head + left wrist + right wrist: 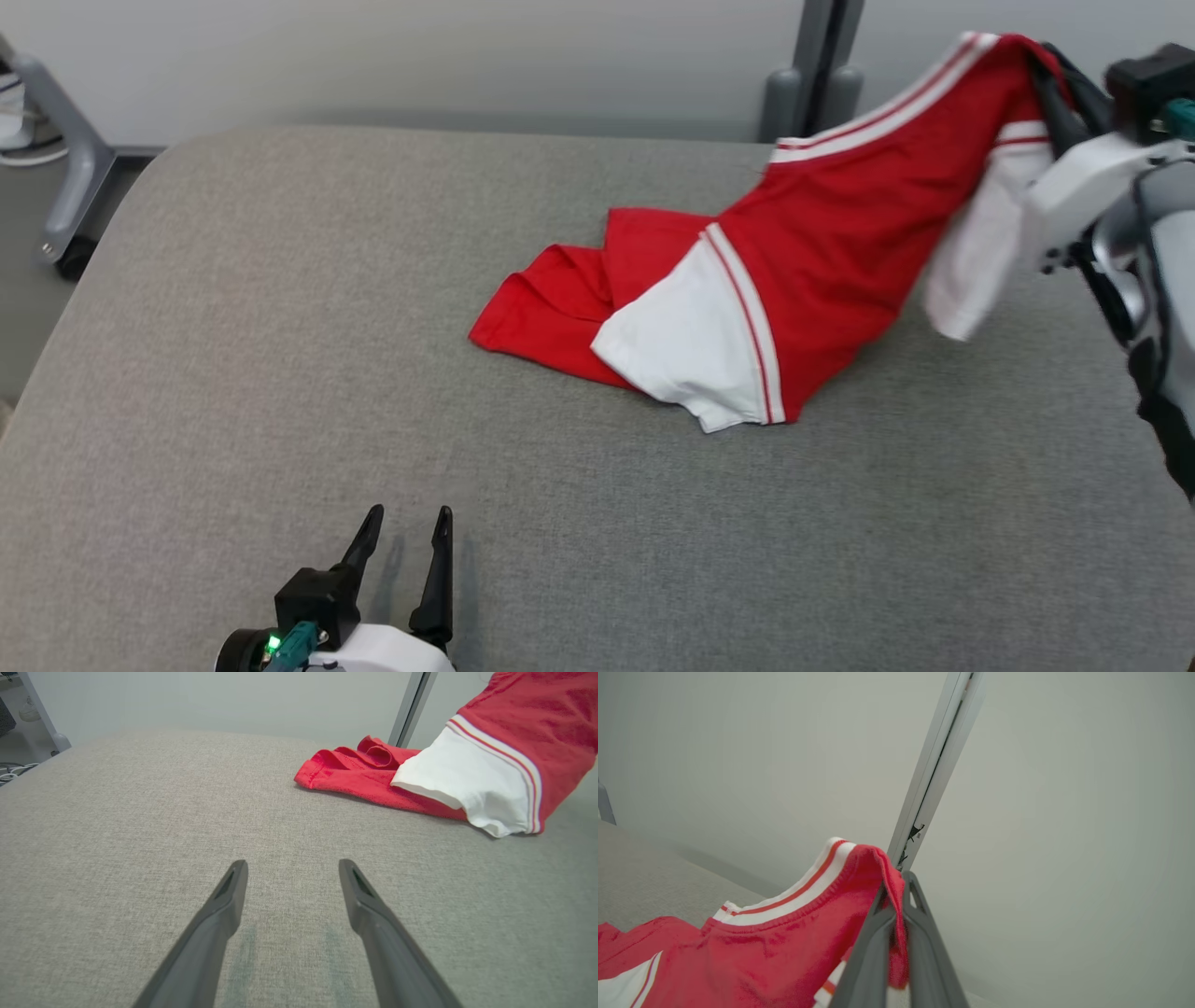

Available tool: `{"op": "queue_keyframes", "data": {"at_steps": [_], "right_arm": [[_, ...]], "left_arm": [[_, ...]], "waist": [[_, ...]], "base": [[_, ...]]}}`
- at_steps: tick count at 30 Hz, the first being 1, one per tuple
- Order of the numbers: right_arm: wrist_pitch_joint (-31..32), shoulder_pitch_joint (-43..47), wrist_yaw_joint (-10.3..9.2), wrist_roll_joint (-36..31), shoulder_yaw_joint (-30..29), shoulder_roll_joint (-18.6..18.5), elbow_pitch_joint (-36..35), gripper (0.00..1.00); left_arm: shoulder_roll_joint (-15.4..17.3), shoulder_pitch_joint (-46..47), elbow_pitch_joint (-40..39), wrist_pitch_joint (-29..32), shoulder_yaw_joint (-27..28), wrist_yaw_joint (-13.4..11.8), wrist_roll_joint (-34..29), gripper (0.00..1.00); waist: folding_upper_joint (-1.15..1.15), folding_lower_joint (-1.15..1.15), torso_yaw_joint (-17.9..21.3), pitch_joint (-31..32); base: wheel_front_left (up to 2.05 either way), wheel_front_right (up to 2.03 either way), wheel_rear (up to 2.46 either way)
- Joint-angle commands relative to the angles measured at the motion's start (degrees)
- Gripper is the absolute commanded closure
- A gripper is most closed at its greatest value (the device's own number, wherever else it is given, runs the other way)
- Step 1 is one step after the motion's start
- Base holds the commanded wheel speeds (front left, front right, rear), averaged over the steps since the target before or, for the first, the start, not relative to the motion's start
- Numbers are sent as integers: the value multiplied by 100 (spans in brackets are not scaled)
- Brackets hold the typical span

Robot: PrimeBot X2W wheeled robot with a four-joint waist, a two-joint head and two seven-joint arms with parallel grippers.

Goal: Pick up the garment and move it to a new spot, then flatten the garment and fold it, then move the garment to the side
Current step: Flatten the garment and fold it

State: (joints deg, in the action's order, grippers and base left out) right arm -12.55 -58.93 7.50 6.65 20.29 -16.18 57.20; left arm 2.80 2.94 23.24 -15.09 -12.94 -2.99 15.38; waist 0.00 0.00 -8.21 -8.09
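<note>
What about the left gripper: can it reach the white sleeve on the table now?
Probably yes. The left gripper is open, with bare table between it and the sleeve. The right gripper, shut on the shirt, holds its far end up, away from that path.

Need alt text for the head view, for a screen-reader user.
The right gripper, shut on a red and white shirt, holds one end raised at the upper right while the other end lies on the grey surface. The left gripper rests open at the lower left, apart from the shirt.
</note>
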Motion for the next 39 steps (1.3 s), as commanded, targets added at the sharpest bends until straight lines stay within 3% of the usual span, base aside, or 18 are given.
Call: {"op": "queue_keyframes", "data": {"at_steps": [1, 5, 10, 16, 22, 26, 32, 39], "right_arm": [[10, -16, -2, -13, -90, -32, 139, 0], [-135, -41, -2, -256, -566, -85, 495, 0], [-246, 281, -2, -360, -694, 409, 490, 0], [-271, 911, -2, 23, 116, 1151, 142, 0], [-64, 1449, -2, 898, 1518, 1310, -229, 0], [108, 1495, -2, 1271, 2068, 1310, -362, 0], [288, 1321, -2, 1230, 2346, 1305, -8, 0], [147, 1145, -2, 942, 2141, 1307, 510, 0]], "left_arm": [[21, 121, 16, -10, -7, 30, -55, 0], [22, 187, 11, -9, -29, 23, -76, 0], [18, 233, 19, -10, 33, 21, -88, 0], [22, 254, 19, -10, -4, 10, -81, 0], [23, 254, 32, -10, -121, 23, -12, 0], [21, 239, 15, -10, -198, 4, 37, 0], [22, 229, 16, -10, -273, -53, 146, 0], [21, 153, -22, -10, -321, -111, 243, 0]], "waist": [[0, 0, -166, -175], [0, 0, -255, -310], [0, 0, -195, -336], [0, 0, -105, -271], [0, 0, -189, -229], [0, 0, -367, -282], [0, 0, -686, -395], [0, 0, -873, -436]], "base": [[0, 0, 0], [0, 0, 0], [0, 0, 0], [0, 0, 0], [0, 0, 0], [0, 0, 0], [0, 0, 0], [0, 0, 0]]}}
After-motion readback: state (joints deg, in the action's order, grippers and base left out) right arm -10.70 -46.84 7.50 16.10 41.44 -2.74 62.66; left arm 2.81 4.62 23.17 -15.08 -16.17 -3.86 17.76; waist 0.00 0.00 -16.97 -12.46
